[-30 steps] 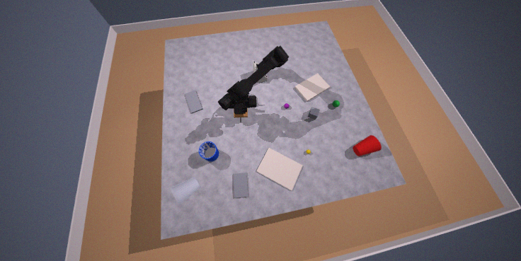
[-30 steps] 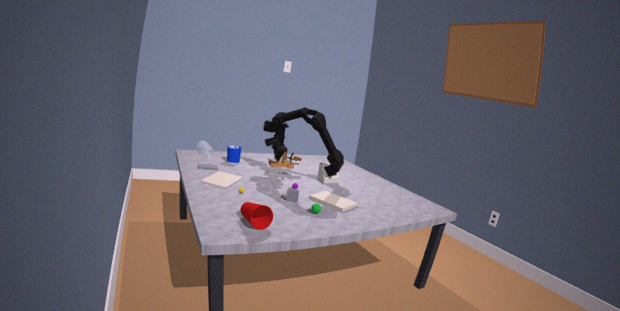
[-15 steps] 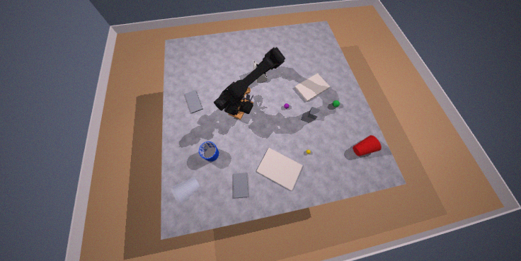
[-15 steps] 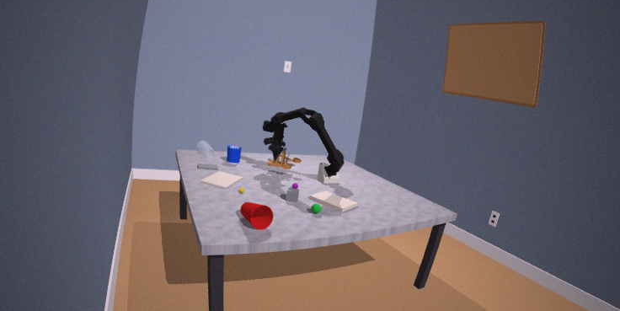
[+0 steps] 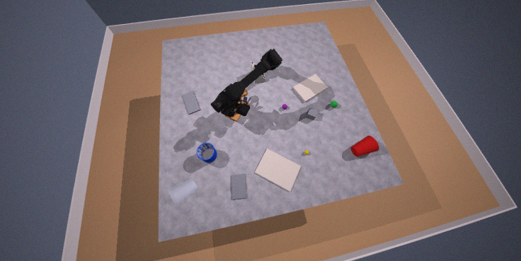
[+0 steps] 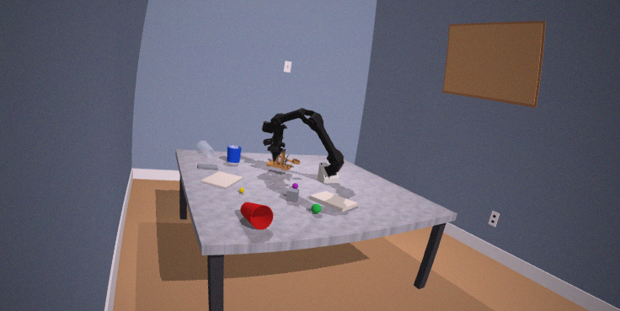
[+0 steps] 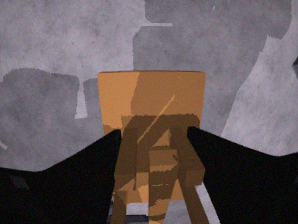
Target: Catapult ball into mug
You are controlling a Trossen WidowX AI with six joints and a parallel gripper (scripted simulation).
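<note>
Gripper [image 7: 152,156] clamps catapult [image 7: 153,123] frame; top view hides grip.

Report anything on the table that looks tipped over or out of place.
The red cup lies on its side, mouth toward the table's near edge. A clear glass also lies tipped beside the upright blue mug. The pincer is shut on the wooden catapult.
</note>
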